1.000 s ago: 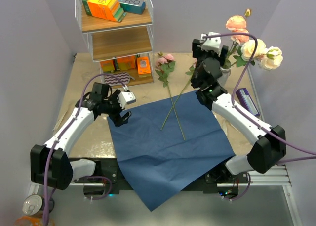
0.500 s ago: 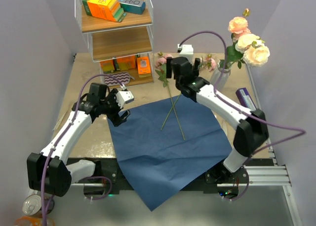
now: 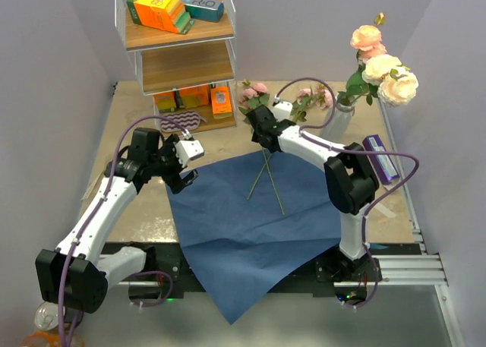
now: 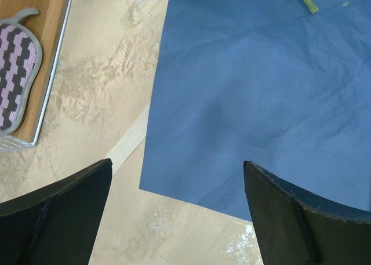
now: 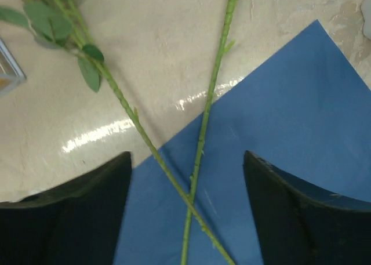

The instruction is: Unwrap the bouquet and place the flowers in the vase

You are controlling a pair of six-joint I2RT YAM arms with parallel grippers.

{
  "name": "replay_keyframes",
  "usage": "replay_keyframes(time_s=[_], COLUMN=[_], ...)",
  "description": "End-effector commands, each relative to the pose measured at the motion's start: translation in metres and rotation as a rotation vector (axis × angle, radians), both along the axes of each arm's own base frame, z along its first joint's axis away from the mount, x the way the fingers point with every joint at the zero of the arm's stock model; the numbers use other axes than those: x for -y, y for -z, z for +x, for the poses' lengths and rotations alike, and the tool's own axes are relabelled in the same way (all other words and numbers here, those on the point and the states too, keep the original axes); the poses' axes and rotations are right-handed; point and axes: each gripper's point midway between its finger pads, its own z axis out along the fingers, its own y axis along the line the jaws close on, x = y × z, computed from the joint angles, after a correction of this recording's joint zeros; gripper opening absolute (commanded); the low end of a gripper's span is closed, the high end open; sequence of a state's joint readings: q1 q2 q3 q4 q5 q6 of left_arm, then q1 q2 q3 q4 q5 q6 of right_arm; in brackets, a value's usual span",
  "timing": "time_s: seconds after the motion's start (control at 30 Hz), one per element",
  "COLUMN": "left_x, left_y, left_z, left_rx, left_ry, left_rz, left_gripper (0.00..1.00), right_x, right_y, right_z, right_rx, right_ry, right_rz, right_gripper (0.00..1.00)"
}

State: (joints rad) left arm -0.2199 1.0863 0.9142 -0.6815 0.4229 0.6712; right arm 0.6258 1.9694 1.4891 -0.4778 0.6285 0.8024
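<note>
- The table (image 3: 125, 108) fills most of the top view, and the wire shelf rack (image 3: 182, 51) stands at its upper left.
- The unwrapped blue paper (image 3: 243, 241) lies flat in the lower middle, with one corner hanging over the near edge.
- The left gripper (image 4: 177, 166) hovers above the paper's left edge, its jaws released wide and holding nothing.
- The right gripper (image 5: 186, 155) is above the paper's top corner, jaws spread and empty, with the stems below it.
- The vase (image 3: 339, 121) stands at the upper right and holds several of the flowers (image 3: 380, 62).
- Two loose stems (image 5: 188, 198) lie crossed, partly on the paper, blooms toward the top.
- A purple box (image 3: 380, 157) lies at the right edge.
- A beige ribbon (image 4: 130, 143) lies just beside the paper's left edge.
</note>
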Motion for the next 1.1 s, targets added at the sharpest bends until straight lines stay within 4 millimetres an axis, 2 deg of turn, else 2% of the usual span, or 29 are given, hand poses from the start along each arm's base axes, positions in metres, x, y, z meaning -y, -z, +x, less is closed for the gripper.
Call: replay_keyframes(time_s=[0.0,0.1,0.2,0.4,0.47,0.7,1.07], left_x=[0.000,0.000,-0.001,-0.001,-0.001,-0.002,-0.005], left_y=[-0.017,-0.014,-0.012,-0.004,0.000,0.010,0.020], left_z=[0.009,0.009,0.009,0.008,0.007,0.009,0.008], left_rx=[0.074,0.062,0.050,0.023,0.008,-0.025,-0.039], left_ry=[0.022,0.026,0.027,0.028,0.028,0.014,0.009], left_rz=[0.003,0.009,0.014,0.021,0.021,0.030,0.045], left_gripper=[1.00,1.00,1.00,1.00,1.00,1.00,1.00], right_x=[0.017,0.022,0.026,0.013,0.003,-0.002,-0.022], right_y=[-0.008,0.005,0.008,0.008,0.009,0.035,0.033], right_z=[0.019,0.021,0.025,0.037,0.041,0.039,0.046], right_rx=[0.028,0.025,0.046,0.069,0.070,-0.014,0.016], right_ry=[0.192,0.219,0.219,0.082,0.013,-0.177,-0.295], right_rz=[-0.022,-0.018,-0.012,-0.019,-0.004,-0.123,-0.084], right_gripper=[0.73,0.70,0.68,0.69,0.69,0.65,0.56])
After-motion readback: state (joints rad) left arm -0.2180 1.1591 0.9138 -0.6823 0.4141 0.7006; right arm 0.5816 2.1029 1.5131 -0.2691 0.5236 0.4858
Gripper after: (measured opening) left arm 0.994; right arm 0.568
